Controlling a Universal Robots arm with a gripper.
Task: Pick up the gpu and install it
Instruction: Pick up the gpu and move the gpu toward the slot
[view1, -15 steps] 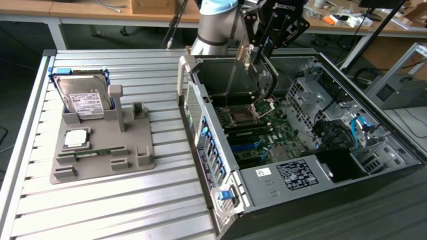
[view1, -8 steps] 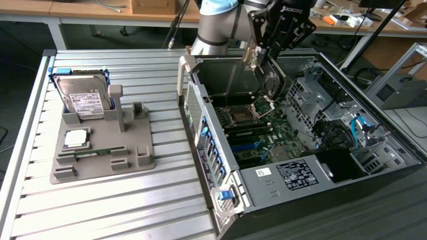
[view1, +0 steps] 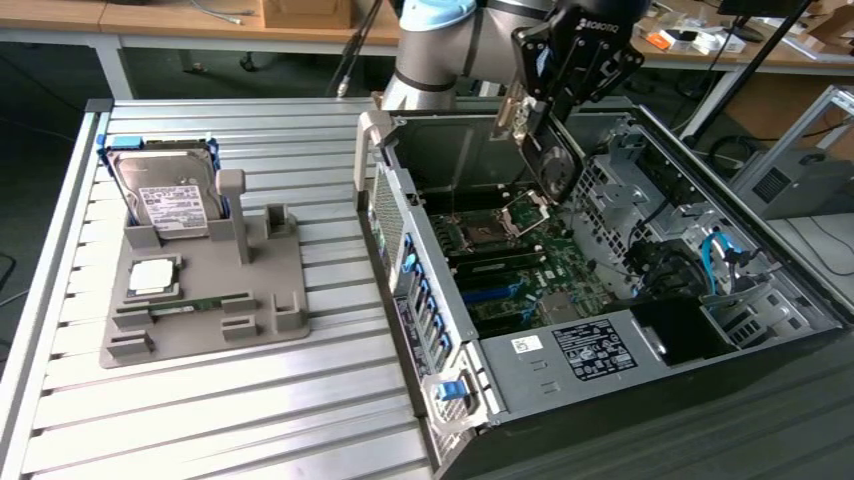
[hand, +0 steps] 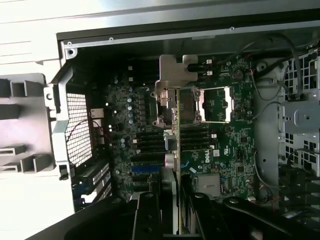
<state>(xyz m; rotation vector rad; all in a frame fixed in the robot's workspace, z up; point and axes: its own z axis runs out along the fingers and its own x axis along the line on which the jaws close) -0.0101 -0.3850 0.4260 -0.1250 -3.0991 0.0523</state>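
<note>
The gpu (view1: 554, 165), a thin dark card with a silver bracket along one end, hangs tilted over the open computer case (view1: 747, 250). It is above the motherboard (view1: 521, 270) and near the CPU socket. My gripper (view1: 541, 105) is shut on the card's upper edge. In the wrist view the gpu (hand: 177, 145) appears edge-on between my two black fingers (hand: 146, 212). Its silver bracket (hand: 170, 82) points towards the case's side wall. The card is not touching the board.
On the slatted table at the exterior view's left stands a grey holder (view1: 200, 300). It carries a hard drive (view1: 167, 195), a small square chip (view1: 154, 275) and a slim memory stick (view1: 200, 303). The case's power supply (view1: 594, 350) and drive bays (view1: 667, 200) flank the motherboard.
</note>
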